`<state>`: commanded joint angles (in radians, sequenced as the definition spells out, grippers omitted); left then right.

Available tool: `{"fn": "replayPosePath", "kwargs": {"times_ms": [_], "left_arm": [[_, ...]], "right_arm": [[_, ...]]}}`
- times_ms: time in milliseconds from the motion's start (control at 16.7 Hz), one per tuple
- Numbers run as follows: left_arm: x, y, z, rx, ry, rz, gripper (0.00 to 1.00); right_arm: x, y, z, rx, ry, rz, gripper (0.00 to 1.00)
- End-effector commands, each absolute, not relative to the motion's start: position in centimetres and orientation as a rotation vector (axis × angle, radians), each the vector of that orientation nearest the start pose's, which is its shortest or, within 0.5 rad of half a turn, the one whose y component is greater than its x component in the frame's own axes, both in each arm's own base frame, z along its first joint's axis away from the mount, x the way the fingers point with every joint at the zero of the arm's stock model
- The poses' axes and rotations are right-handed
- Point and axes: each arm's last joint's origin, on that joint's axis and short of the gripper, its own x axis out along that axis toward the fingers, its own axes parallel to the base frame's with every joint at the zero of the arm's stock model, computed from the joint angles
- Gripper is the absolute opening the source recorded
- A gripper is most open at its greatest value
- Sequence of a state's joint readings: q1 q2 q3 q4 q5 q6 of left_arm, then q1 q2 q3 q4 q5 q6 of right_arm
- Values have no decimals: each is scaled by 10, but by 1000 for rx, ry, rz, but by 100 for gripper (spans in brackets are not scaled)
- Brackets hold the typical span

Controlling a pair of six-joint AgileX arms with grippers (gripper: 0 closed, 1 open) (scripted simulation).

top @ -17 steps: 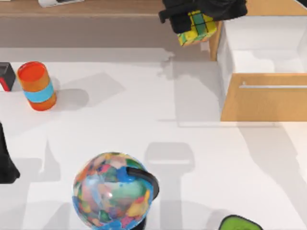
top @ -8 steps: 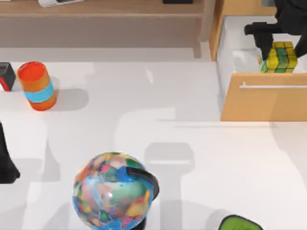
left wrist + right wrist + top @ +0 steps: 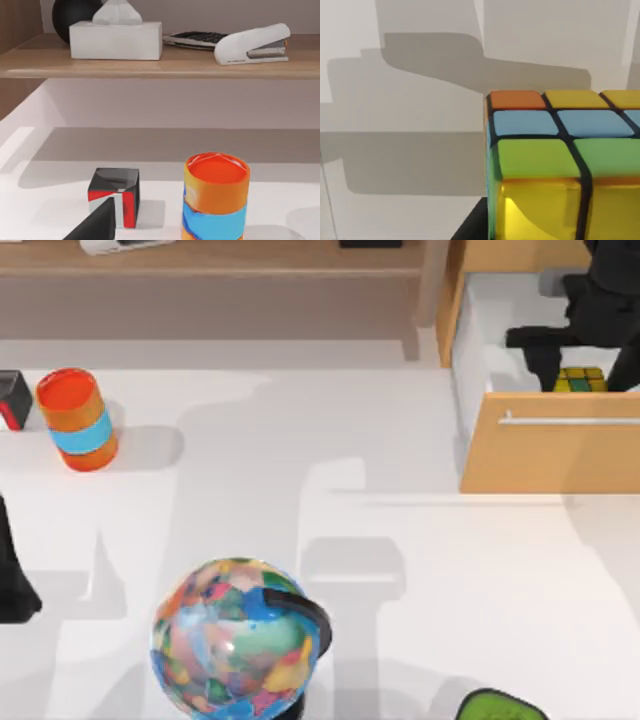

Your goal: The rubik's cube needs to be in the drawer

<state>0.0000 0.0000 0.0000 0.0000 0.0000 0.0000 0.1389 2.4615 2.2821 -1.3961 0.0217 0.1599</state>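
**Change.** Half a second ago the rubik's cube [image 3: 581, 379] rode above the front panel; now it sits lower, inside the drawer [image 3: 550, 455], with just its top tiles showing over the panel's edge. My right gripper [image 3: 575, 360] has come down with it, at two o'clock on the desk [image 3: 400, 540]. My judgement: the cube is within the drawer walls, so the placing is nearly done and only letting go and lifting out remain.

**Right fingers.** Whether they are clenched on the cube or already released, I cannot tell; the right wrist view has the cube close up against the white drawer floor.

**Rubik's cube.** Glossy square tiles, orange, blue, green and yellow, set in a dark grid; hard, sharp-edged.

**Drawer.** Light-brown wood front, white smooth interior, thin silver bar handle [image 3: 570, 420] lying horizontal.

**Left gripper** [image 3: 12, 585]. Parked at nine o'clock, at the desk's left edge.

**Others.**
- Orange-and-blue cylinder [image 3: 77, 420], ten o'clock.
- Multicoloured globe [image 3: 232, 638], six o'clock.
- Red-and-black cube [image 3: 115, 196] beside the cylinder.
- White stapler [image 3: 252, 44] and tissue box [image 3: 116, 39] on the wooden shelf [image 3: 150, 67].
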Motion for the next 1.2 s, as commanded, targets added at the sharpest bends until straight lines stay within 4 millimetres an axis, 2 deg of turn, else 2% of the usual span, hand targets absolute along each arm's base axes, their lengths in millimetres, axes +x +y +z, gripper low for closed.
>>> {"fn": "replayPosePath", "kwargs": {"times_ms": [60, 840, 1200], "left_arm": [[106, -1, 160, 0, 0, 0, 100], [106, -1, 160, 0, 0, 0, 100], [106, -1, 160, 0, 0, 0, 100]], "right_arm": [[477, 73, 182, -6, 1573, -20, 0], [477, 73, 182, -6, 1573, -20, 98], [477, 73, 182, -6, 1573, -20, 100]]}}
